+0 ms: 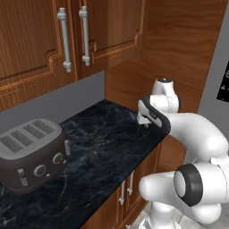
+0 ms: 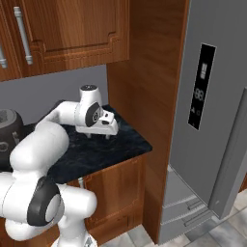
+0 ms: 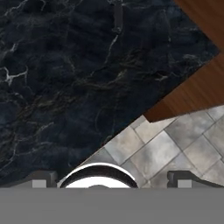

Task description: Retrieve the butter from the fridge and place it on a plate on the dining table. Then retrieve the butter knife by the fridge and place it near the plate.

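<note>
My gripper (image 1: 143,121) hangs open just above the right end of a black marbled counter (image 1: 103,152), with nothing between its fingers; it shows again as gripper (image 2: 98,135) and gripper (image 3: 112,180). A thin greyish shape, likely the butter knife (image 3: 117,18), lies on the counter (image 3: 57,87) ahead of the fingertips and is hard to make out. The grey steel fridge (image 2: 217,58) with its black display panel (image 2: 201,87) stands to the right, past a wooden side panel (image 2: 144,72). Its left door (image 2: 235,159) stands swung outward. The butter, plate and dining table are out of view.
A dark four-slot toaster (image 1: 31,150) sits at the counter's left end. Wooden wall cupboards (image 1: 53,40) hang above the counter. Base cabinet doors (image 2: 116,193) lie below its edge. Grey tiled floor (image 3: 175,144) shows beyond the counter corner, and the fridge drawers (image 2: 185,205) sit low.
</note>
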### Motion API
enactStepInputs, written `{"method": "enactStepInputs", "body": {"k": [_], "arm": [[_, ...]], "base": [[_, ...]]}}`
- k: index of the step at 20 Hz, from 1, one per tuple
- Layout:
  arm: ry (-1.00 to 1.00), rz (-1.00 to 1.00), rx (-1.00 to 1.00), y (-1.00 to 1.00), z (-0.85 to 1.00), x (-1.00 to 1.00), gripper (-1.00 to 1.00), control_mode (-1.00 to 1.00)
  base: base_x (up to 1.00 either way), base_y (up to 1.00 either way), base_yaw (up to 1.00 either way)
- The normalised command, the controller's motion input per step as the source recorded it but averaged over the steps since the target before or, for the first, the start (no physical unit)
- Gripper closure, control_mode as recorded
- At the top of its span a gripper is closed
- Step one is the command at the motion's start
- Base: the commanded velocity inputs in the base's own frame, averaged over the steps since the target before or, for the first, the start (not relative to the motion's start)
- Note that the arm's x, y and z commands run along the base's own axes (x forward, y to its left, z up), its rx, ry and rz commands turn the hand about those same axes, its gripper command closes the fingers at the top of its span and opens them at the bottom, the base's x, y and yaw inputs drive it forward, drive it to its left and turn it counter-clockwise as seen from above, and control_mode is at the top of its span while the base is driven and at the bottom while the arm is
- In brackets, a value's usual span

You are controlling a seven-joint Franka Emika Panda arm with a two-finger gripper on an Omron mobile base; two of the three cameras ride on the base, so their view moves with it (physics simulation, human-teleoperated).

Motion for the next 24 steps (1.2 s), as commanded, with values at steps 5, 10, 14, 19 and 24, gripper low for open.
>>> {"method": "enactStepInputs", "body": {"k": [5, 10, 14, 19, 24], "arm": [[-0.08, -0.01, 0.00, 0.00, -0.27, 0.62, -1.00, -1.00], [-0.05, -0.03, 0.00, 0.03, -0.08, 0.74, -1.00, -1.00], [-0.03, -0.03, 0.00, 0.11, 0.00, 0.84, -1.00, -1.00], [0.01, -0.01, 0.01, 0.06, -0.20, 0.52, -1.00, -1.00], [0.00, 0.00, 0.00, 0.00, -0.33, 0.48, -1.00, -1.00]], "base": [[0.00, 0.00, 0.00], [0.00, 0.00, 0.00], [0.00, 0.00, 0.00], [0.00, 0.00, 0.00], [0.00, 0.00, 0.00]]}}
